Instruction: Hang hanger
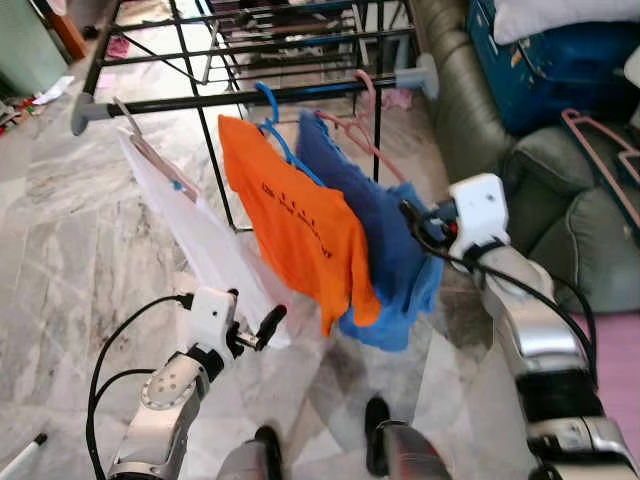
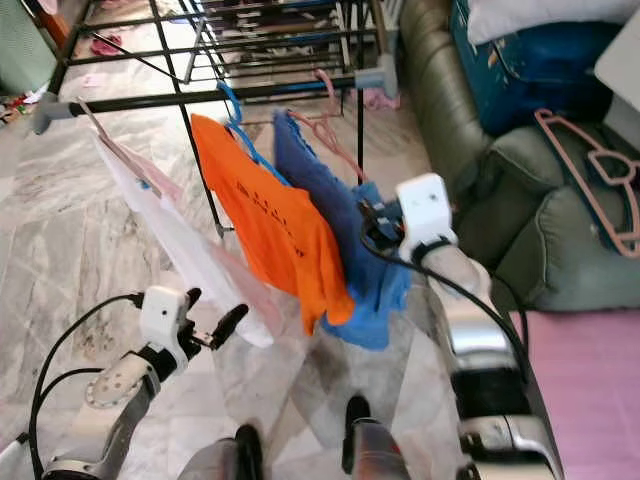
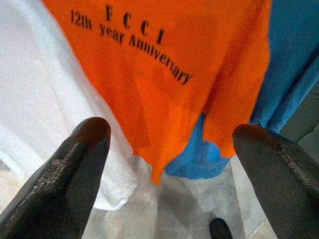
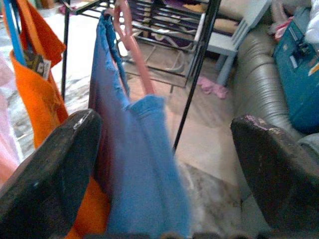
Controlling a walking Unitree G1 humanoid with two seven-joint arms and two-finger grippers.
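A black rack rail [image 1: 250, 97] carries three hung garments: a white one [image 1: 200, 235], an orange T-shirt [image 1: 300, 225] on a blue hanger [image 1: 272, 115], and a blue garment [image 1: 390, 250] on a pink hanger [image 1: 350, 125]. My right gripper [image 1: 420, 225] is at the blue garment's right edge. It is open, and the cloth [image 4: 144, 164] hangs just ahead between its fingers. Lower down, my left gripper [image 1: 255, 320] is open and holds nothing, by the white garment's bottom hem, facing the orange shirt [image 3: 164, 74].
A grey-green sofa [image 1: 560, 200] stands close on the right with a spare pink hanger [image 1: 600, 150] lying on it and a blue case [image 1: 560, 70] behind. More rack bars [image 1: 280, 30] stretch away at the back. The marble floor [image 1: 80, 220] lies open to the left.
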